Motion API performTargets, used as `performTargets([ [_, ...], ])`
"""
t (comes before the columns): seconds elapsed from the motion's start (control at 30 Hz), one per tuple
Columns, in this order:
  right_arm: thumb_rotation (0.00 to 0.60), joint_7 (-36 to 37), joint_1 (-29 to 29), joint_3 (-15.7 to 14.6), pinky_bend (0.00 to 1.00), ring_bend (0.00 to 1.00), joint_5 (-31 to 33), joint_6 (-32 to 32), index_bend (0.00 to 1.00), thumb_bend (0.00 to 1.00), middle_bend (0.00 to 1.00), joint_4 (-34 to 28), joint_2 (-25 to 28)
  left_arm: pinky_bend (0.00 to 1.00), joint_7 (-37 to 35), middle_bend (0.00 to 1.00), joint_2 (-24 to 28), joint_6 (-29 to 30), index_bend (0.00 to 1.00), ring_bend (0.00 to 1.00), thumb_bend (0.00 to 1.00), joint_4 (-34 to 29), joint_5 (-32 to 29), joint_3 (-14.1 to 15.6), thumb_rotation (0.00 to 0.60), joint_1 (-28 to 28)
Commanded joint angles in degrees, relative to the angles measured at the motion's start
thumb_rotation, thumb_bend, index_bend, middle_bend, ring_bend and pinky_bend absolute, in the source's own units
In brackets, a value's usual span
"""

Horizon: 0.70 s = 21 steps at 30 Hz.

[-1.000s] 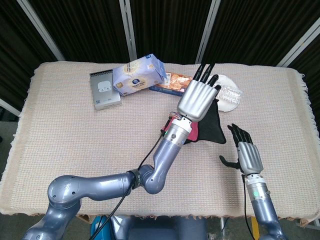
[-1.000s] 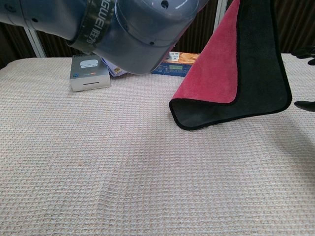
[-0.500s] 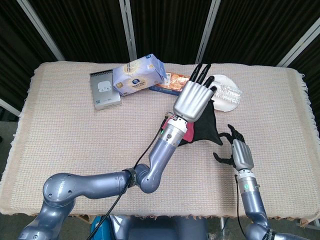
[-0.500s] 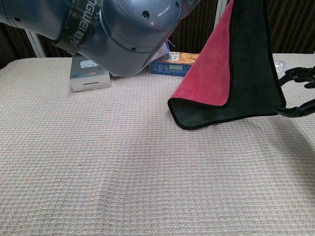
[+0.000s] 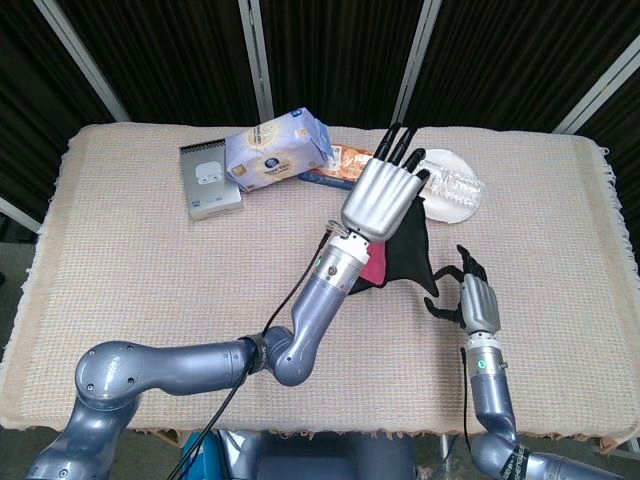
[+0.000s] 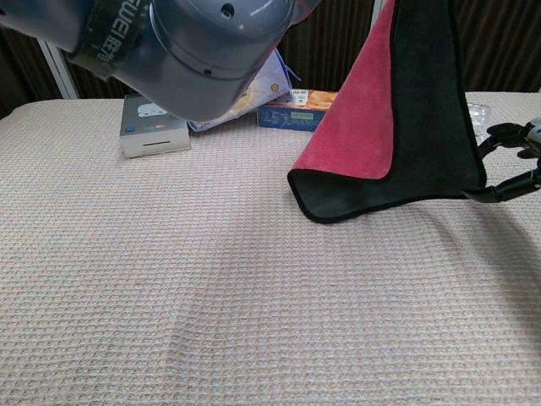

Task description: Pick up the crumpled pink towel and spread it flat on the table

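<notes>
The towel (image 5: 408, 255), pink on one side and black on the other, hangs above the table from my left hand (image 5: 380, 200), which holds its top edge. In the chest view the towel (image 6: 423, 127) drapes down with its folded lower edge just above the cloth, and its top and the left hand are cut off. My right hand (image 5: 475, 295) is at the towel's lower right corner. Its fingers (image 6: 507, 133) are spread, and the thumb touches the black corner without a clear pinch.
At the back of the table are a grey box (image 5: 208, 180), a pale blue tissue pack (image 5: 280, 148), a flat blue snack box (image 6: 300, 110) and a white plate (image 5: 455, 190) with clear plastic on it. My left arm (image 6: 211, 51) fills the chest view's upper left.
My right hand has moved forward and left, from apart from the towel to touching its lower right corner. The left hand has shifted slightly left with the towel.
</notes>
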Motion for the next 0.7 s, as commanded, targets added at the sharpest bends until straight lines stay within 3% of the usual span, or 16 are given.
performTargets([
  [0.03, 0.6, -0.1, 0.1, -0.1, 0.0, 0.0, -0.3, 0.4, 0.5, 0.28, 0.06, 0.0, -0.4, 0.05, -0.5, 0.26, 0.3, 0.2, 0.56, 0.03, 0.48, -0.2, -0.2, 0.6, 0.6, 0.2],
  [0.5, 0.6, -0.5, 0.0, -0.1, 0.0, 0.0, -0.5, 1.7, 0.65, 0.45, 0.14, 0.2, -1.3, 0.05, -1.5, 0.27, 1.7, 1.4, 0.56, 0.03, 0.48, -1.4, -0.7, 2.3, 0.6, 0.3],
  [0.7, 0.6, -0.4, -0.3, -0.3, 0.0, 0.0, -0.4, 2.1, 0.71, 0.47, 0.17, 0.1, -1.2, 0.05, -1.7, 0.26, 2.4, 2.0, 0.56, 0.03, 0.48, -2.3, -0.9, 2.8, 0.6, 0.4],
])
